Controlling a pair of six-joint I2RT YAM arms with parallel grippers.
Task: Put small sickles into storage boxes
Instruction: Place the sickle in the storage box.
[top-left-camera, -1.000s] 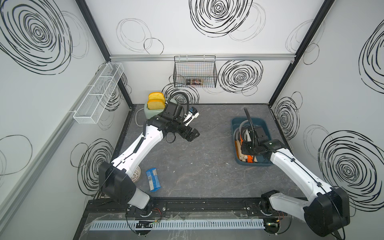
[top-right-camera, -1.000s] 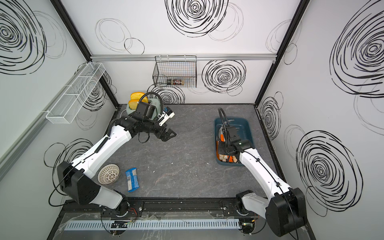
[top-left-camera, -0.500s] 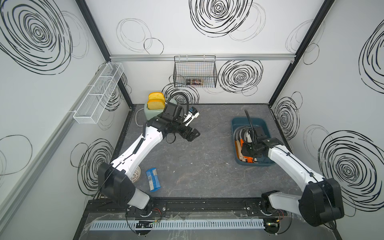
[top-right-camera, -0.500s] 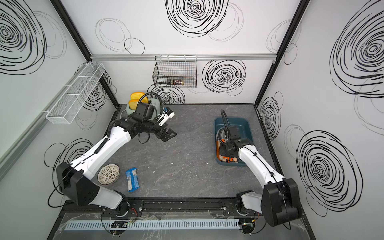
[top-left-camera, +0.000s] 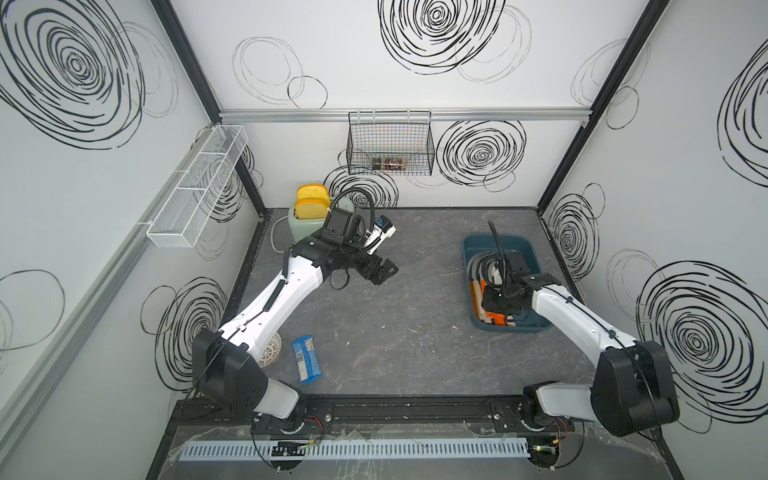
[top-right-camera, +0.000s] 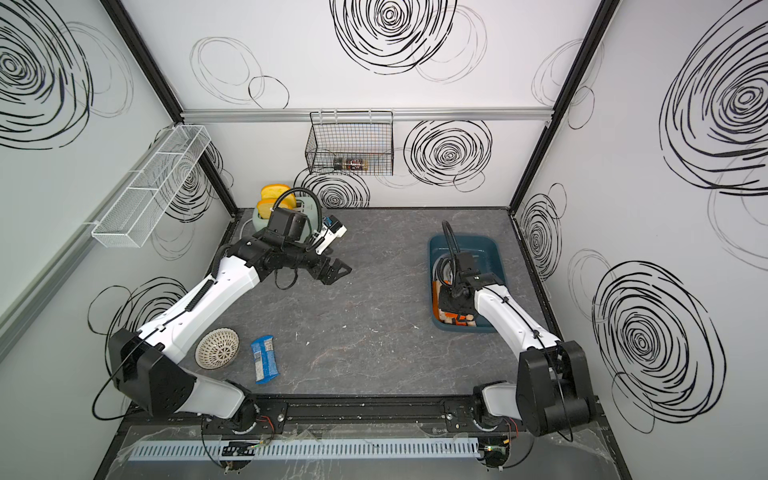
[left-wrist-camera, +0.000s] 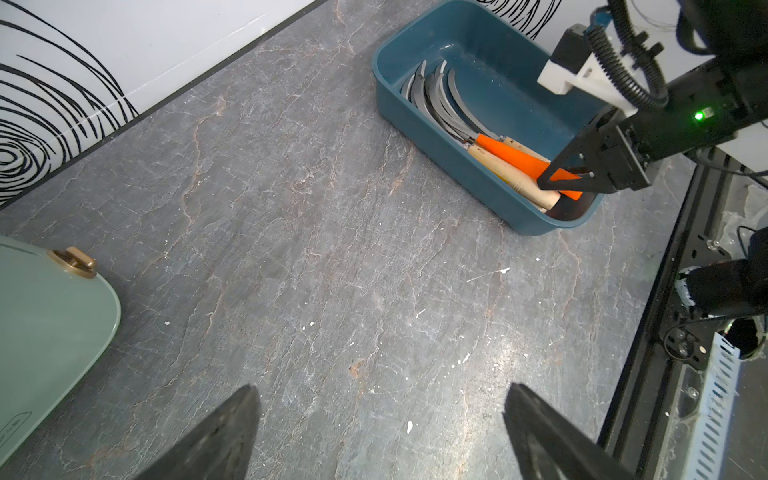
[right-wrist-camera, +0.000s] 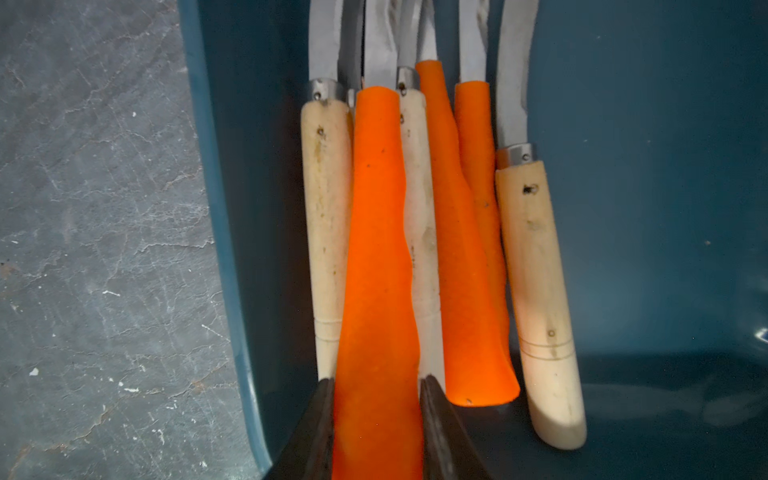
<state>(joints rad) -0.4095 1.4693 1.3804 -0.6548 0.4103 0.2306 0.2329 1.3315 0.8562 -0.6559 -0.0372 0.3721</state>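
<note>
Both top views: the storage box (top-left-camera: 515, 245) sits at the desk's (top-left-camera: 407, 332) right side with the small sickles (top-left-camera: 478, 297) inside it; the left fingers (top-left-camera: 384, 270) hang spread above bare desk.
Left wrist view: left fingers wide apart, empty; right fingers (left-wrist-camera: 557, 178) reach into the box's near end.
Right wrist view: right fingers clamped on an orange-handled sickle (right-wrist-camera: 378, 249), its handle over the others in the box.

Both arms (top-left-camera: 257, 316) wear white shells, black joints (corrugated black cables (top-left-camera: 351, 190)).
</note>
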